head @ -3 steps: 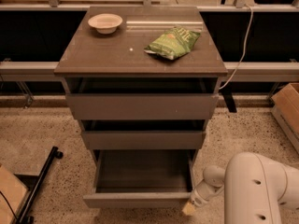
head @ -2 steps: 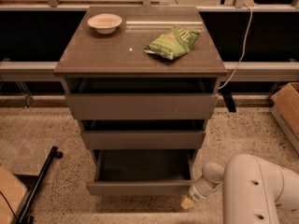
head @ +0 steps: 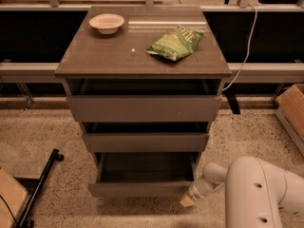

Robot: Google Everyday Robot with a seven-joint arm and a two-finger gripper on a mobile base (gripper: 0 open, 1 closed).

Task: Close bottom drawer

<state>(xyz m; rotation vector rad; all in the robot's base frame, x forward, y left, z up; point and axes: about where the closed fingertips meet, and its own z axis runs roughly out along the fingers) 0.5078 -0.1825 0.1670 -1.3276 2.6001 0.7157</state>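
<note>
The bottom drawer (head: 140,189) is the lowest of three grey-brown drawers in a small cabinet (head: 142,63). It stands pulled out, its plain box interior showing behind the shallow front panel. My gripper (head: 186,201) is low at the drawer front's right end, touching or very near its corner. My white arm (head: 256,194) reaches in from the lower right. The middle drawer (head: 145,141) and the tall top drawer (head: 145,108) stick out slightly.
A white bowl (head: 106,23) and a green chip bag (head: 175,43) lie on the cabinet top. A cardboard box (head: 292,110) stands at the right, a black stand leg (head: 40,186) and another box (head: 9,201) at the lower left. A white cable (head: 244,46) hangs at the right.
The bottom drawer has slid inward, so less of its interior shows. My gripper has moved inward with the drawer front's right end.
</note>
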